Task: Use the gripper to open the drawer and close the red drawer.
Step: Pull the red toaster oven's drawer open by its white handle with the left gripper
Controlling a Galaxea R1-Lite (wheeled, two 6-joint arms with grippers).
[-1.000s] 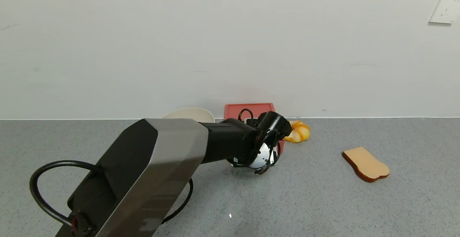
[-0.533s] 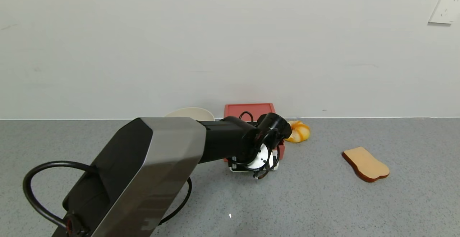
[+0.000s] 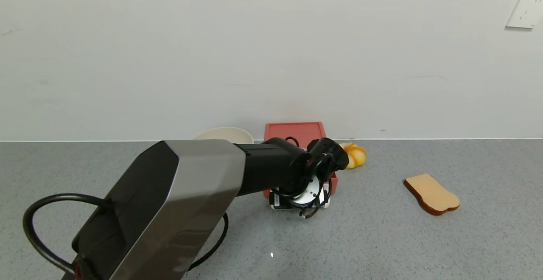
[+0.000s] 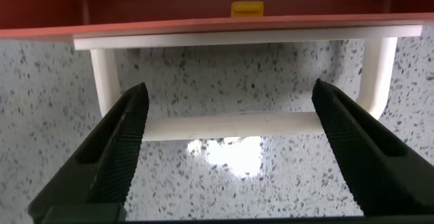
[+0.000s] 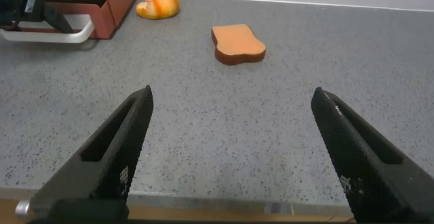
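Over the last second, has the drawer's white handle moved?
Yes. In the head view the handle has come out toward the robot, away from the wall and the red drawer top, with the left gripper open around it.

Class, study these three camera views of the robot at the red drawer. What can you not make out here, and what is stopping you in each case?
- Head view: most of the drawer front, hidden by the arm and the left gripper.
- Head view: the beige bowl, mostly behind the arm.
- Left wrist view: the drawer's inside, cut off by the edge; the yellow object in it is blurred.
- Right wrist view: the right gripper shows only its fingers.
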